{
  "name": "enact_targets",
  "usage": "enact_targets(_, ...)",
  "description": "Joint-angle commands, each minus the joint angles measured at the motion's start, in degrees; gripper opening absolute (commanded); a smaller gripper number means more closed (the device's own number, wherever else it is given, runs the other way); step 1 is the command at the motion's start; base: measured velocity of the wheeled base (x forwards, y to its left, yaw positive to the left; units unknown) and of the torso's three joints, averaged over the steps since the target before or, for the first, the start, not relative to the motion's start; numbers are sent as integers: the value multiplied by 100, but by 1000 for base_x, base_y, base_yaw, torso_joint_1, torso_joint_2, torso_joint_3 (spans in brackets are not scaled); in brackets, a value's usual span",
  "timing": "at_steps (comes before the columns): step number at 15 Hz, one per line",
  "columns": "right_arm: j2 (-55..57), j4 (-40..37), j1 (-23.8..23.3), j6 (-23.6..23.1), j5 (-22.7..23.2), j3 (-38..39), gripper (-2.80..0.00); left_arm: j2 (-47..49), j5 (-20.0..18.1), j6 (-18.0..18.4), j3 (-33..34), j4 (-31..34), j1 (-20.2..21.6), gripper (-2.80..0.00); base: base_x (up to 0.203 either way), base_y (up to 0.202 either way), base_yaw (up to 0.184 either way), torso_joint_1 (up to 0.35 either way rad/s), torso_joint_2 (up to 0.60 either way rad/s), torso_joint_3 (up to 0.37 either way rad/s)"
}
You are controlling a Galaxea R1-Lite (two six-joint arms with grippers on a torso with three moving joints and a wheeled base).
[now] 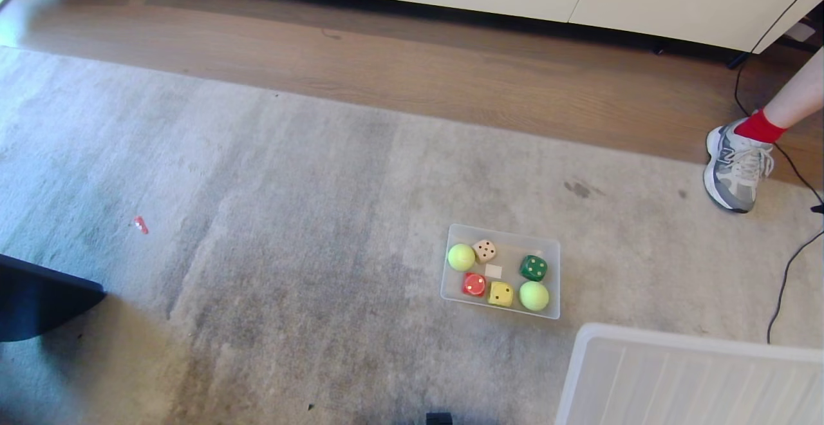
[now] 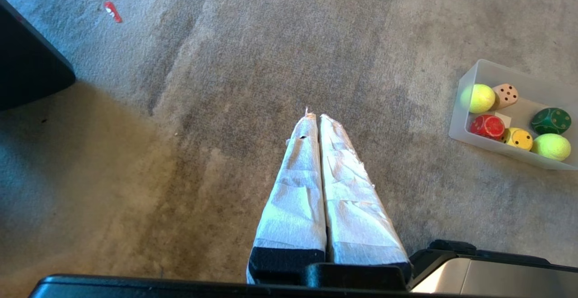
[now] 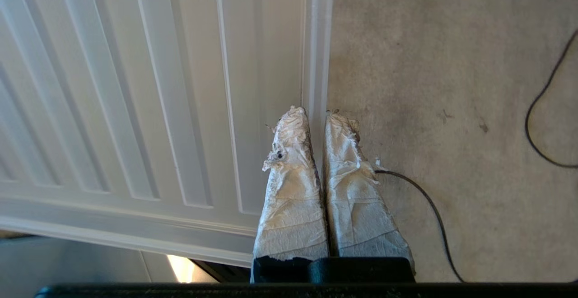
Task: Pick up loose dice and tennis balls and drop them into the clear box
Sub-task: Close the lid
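The clear box (image 1: 501, 235) sits on the grey carpet (image 1: 290, 219) and, in the head view, already holds all four dice (image 1: 501, 293) and both tennis balls (image 1: 534, 295); nothing loose shows, but the task is not yet done. In the left wrist view the left gripper (image 2: 314, 116) hangs closed and empty over bare carpet. In the right wrist view the right gripper (image 3: 315, 110), closed, grips the edge of the ribbed lid (image 3: 135, 86).

- Clear box (image 1: 501, 308): frosted smooth plastic.
- Tennis balls (image 1: 461, 257): fuzzy felt.
- Carpet (image 1: 290, 251): rough, matt pile.
- Floor (image 1: 450, 71): smooth wood.
- Left gripper (image 2: 315, 118) fingers (image 2: 295, 198): wrapped in crinkled white tape.
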State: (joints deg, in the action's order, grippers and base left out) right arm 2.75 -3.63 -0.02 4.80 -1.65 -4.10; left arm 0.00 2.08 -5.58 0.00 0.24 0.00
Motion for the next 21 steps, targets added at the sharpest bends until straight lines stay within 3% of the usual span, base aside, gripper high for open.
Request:
enact_targets(1,664,49,-5,269,-79,-284,-280,0,2,-4,0,2,0,-280,0,0,0,0,0,0)
enact_targets(5,2560,493,-7,1167,-239,-1098,-280,0,2,-4,0,2,0,-280,0,0,0,0,0,0)
enact_targets(9,4315,1891,-19,1492,-285,-1281,-280,0,2,-4,0,2,0,-280,0,0,0,0,0,0)
enact_targets(14,6413,3402,8,2268,-281,-1371,-280,0,2,-4,0,2,0,-280,0,0,0,0,0,0)
enact_targets(21,9168,5629,332,2841,183,-1809,-280,0,2,-4,0,2,0,-280,0,0,0,0,0,0)
